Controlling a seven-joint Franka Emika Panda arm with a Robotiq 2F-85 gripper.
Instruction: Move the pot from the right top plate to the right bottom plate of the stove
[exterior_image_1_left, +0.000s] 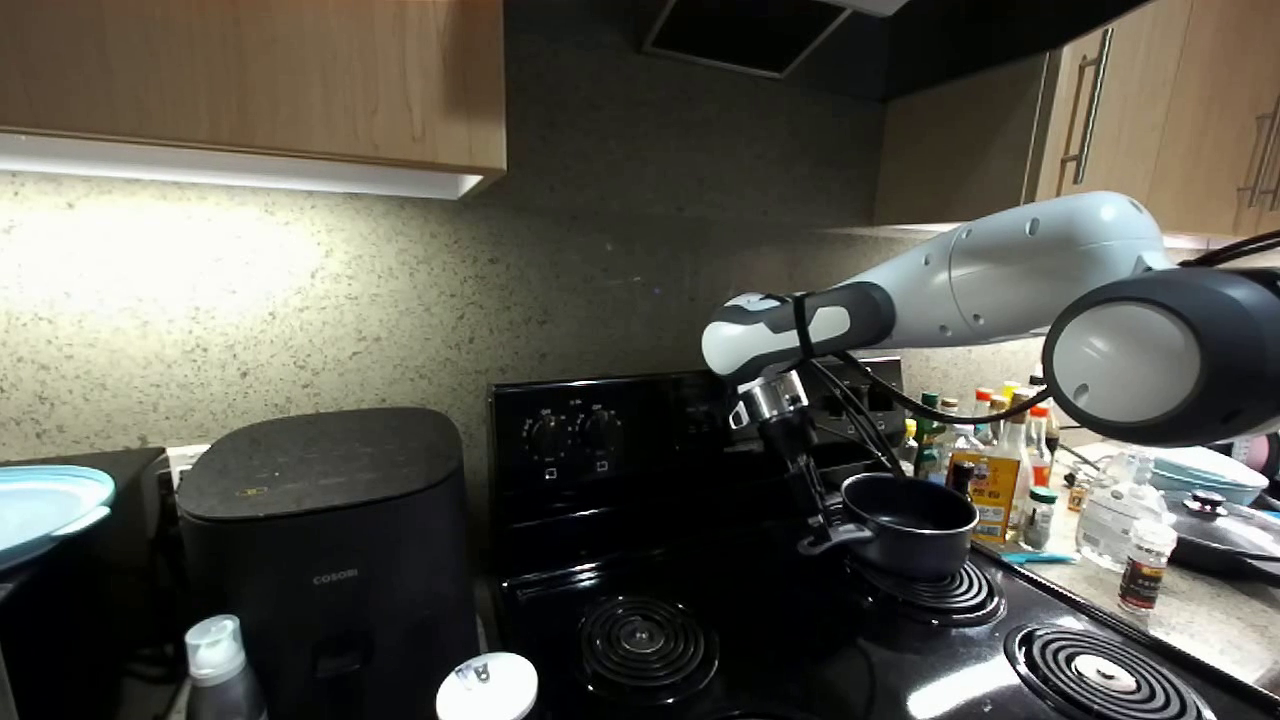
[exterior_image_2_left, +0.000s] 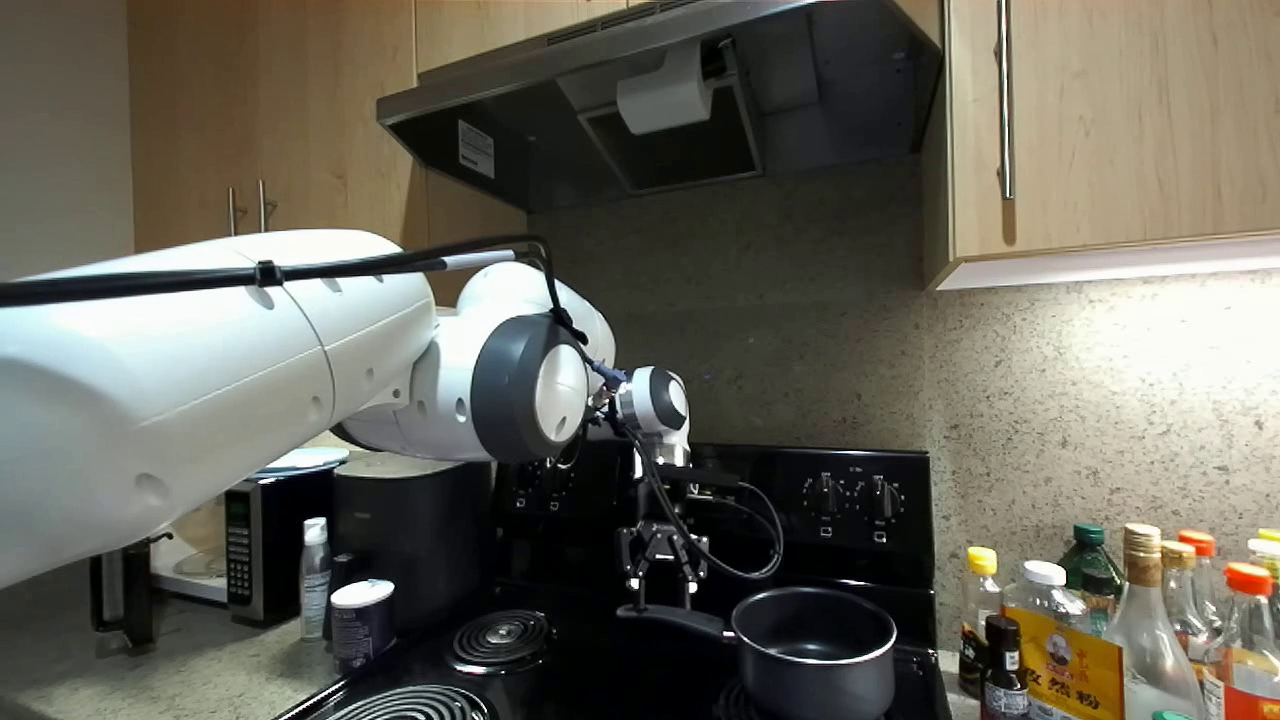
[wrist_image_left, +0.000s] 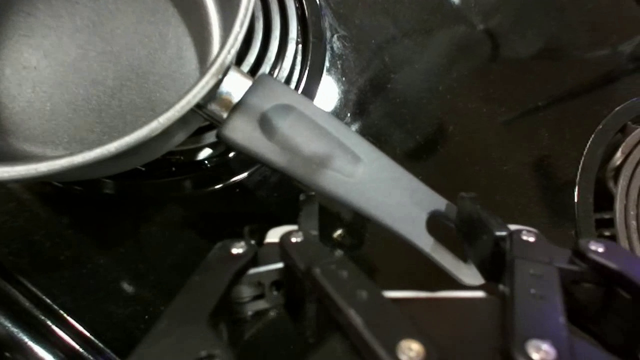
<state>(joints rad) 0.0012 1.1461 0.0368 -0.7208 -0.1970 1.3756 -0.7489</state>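
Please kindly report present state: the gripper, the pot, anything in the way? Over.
Gripper open, pot handle between its fingers. Pot on right top plate. Bottles beside stove, not on way to right bottom plate.

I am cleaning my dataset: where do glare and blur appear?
In both exterior views, light bleaches part of the speckled beige stone-like wall; in an exterior view, white glare on the glossy black coil stove; wrist view, the black jointed claw has blurred fingertips.
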